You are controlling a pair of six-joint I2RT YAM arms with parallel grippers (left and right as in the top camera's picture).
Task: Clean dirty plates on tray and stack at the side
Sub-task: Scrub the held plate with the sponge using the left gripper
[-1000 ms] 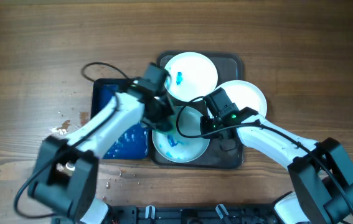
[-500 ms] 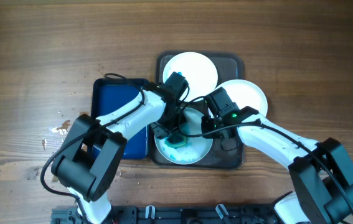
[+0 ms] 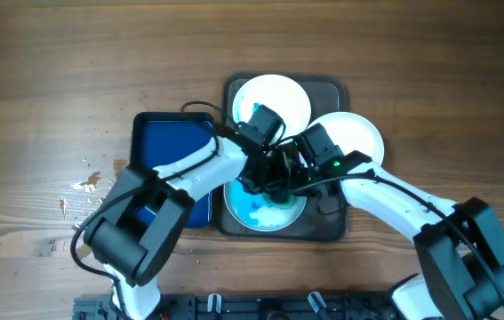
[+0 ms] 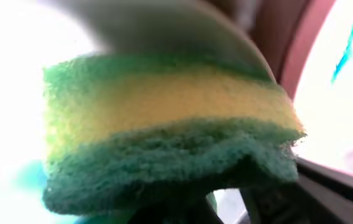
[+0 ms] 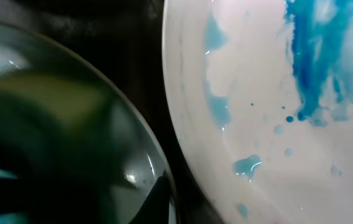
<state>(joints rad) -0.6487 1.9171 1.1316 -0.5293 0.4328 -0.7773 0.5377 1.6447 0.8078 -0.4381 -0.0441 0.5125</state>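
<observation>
The grey tray (image 3: 324, 224) holds a far plate (image 3: 280, 96) with a small blue smear and a front plate (image 3: 260, 218) with wide blue-teal smears. A third, clean-looking plate (image 3: 356, 138) overlaps the tray's right rim. My left gripper (image 3: 265, 184) is shut on a green-and-yellow sponge (image 4: 164, 124) and presses it on the front plate. My right gripper (image 3: 298, 174) is shut on that plate's far rim (image 5: 154, 155). The smeared far plate (image 5: 276, 93) fills the right of the right wrist view.
A smaller glossy blue tray (image 3: 158, 147) lies just left of the grey tray, partly under my left arm. Crumbs and stains (image 3: 87, 182) dot the wooden table at the left. Both arms cross over the grey tray's middle.
My left gripper has carried the sponge rightwards across the front plate, towards the right gripper, spreading the blue smear. The right arm has stayed in place.
</observation>
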